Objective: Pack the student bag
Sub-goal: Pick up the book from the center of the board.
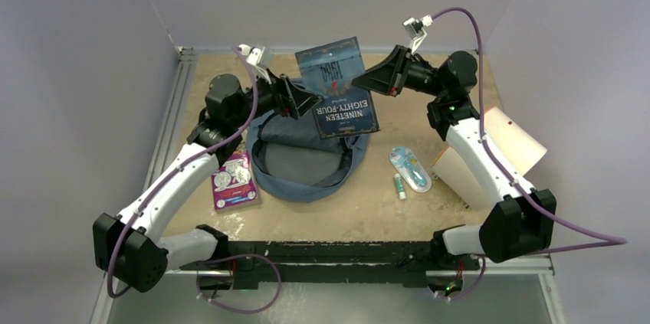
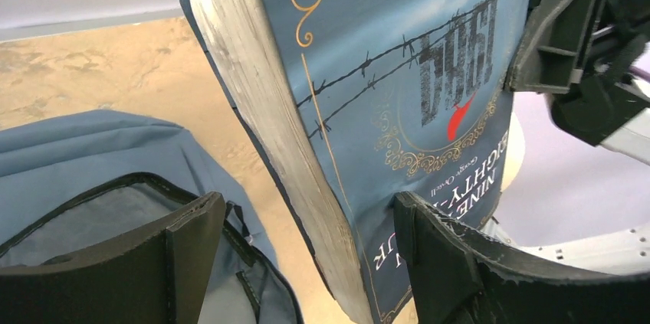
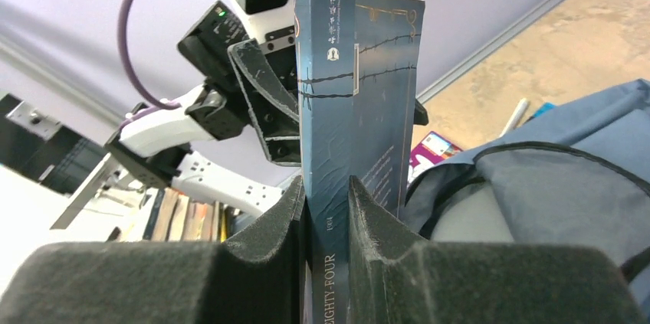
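Observation:
A dark blue paperback, Nineteen Eighty-Four (image 1: 337, 90), hangs in the air above the slate-blue student bag (image 1: 306, 163). My right gripper (image 1: 366, 79) is shut on the book's spine (image 3: 337, 109), its pads pressing both sides (image 3: 328, 186). My left gripper (image 1: 303, 102) stands open on the book's other side, with the page edge (image 2: 268, 125) between its wide jaws (image 2: 306, 201). One finger (image 2: 429, 247) lies against the cover, while the other (image 2: 192, 240) is well apart. The bag lies flat with its main mouth unzipped (image 2: 77, 155), its pale grey lining showing (image 3: 567, 186).
A purple card pack (image 1: 234, 180) lies left of the bag. To its right lie a blister pack (image 1: 410, 167) and a small green-and-white tube (image 1: 399, 186). A beige folder (image 1: 490, 152) lies under the right arm. Walls close the table's back and left.

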